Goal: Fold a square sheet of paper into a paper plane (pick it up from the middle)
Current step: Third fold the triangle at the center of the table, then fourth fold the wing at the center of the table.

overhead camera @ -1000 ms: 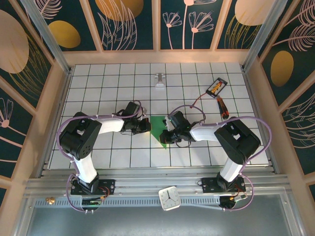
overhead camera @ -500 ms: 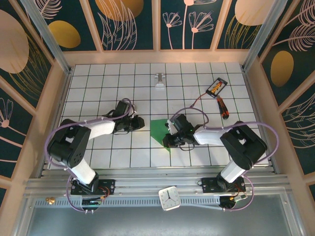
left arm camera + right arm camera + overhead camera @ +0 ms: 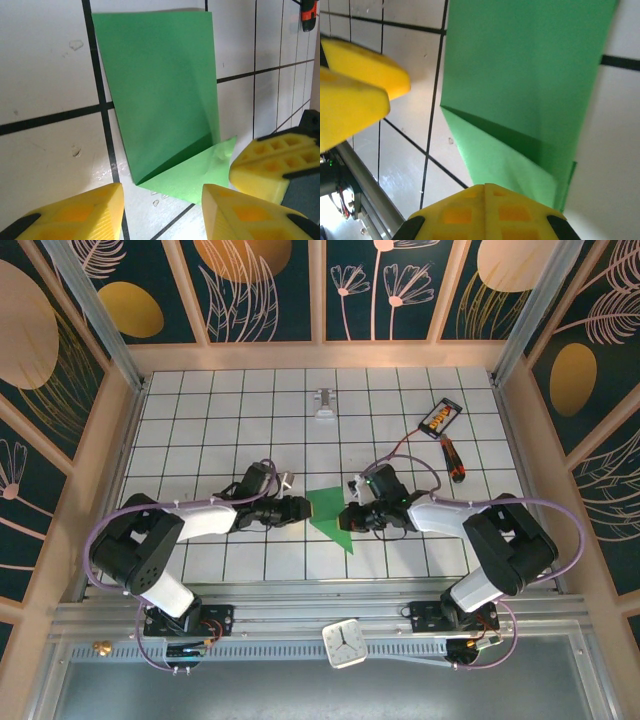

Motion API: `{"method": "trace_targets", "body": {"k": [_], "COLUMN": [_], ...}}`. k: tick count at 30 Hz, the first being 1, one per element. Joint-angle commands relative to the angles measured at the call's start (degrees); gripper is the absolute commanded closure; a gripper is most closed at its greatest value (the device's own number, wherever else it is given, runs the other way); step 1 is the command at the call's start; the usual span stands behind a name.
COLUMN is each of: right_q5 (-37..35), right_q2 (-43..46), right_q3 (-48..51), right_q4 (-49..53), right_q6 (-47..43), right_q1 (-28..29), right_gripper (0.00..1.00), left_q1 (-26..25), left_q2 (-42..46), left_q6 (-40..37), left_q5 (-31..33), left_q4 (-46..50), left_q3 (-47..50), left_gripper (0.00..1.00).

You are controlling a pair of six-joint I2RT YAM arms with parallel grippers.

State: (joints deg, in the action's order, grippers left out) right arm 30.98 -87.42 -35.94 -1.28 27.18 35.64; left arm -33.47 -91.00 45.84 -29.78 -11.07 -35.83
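Both arms lay low, elbows out, reaching inward. The left gripper pointed toward 3 o'clock with its jaws parted. The right gripper pointed toward 9 o'clock, jaws closed, near the left's tips.

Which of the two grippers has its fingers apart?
The left gripper: its yellow fingers stand apart at the green paper's edge, whereas the right gripper's fingers are closed together over the folded flap.

The white table is ruled with a black grid. 1 folded green paper lies near its middle. At far right lie 1 screwdriver and, just beyond it, 1 black device. 1 small grey object sits at far centre.
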Motion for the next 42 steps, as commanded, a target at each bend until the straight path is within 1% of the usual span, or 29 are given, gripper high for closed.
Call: {"method": "trace_targets", "body": {"k": [1,6,15,21,30,42], "right_q5": [-2.6,-3.2,-6.3,-6.9,-7.2,-7.3], "right_q2": [0.1,-2.8,-6.4,-6.4,-6.1,-6.0], "right_q3": [-1.3,-2.3,-2.5,-1.2,-0.4,0.0], "right_q4": [-0.1,0.3,1.0,1.0,1.0,0.6], "right_q6": [1.0,0.5,0.1,0.6,0.9,1.1], "right_q1": [-1.4,-1.5,-1.6,-1.6,-1.5,-1.4], "right_gripper": [1.0,1.0,1.0,1.0,1.0,1.0], "left_q1": [-0.4,-0.9,-1.7,-2.2,-2.5,-2.6], "left_q2": [0.1,-1.3,-2.3,-3.6,-5.6,-6.9], "left_q6": [2.1,2.7,3.7,5.3,5.1,7.0], "left_q5": [-1.4,-1.9,-2.2,-4.2,-2.8,-4.3], "left_q4": [-3.6,-3.9,-3.4,-6.3,-2.8,-4.6], "left_q3": [0.7,0.9,1.1,1.0,-1.4,-3.3], "left_gripper": [0.53,0.53,0.5,0.49,0.5,0.51]}}
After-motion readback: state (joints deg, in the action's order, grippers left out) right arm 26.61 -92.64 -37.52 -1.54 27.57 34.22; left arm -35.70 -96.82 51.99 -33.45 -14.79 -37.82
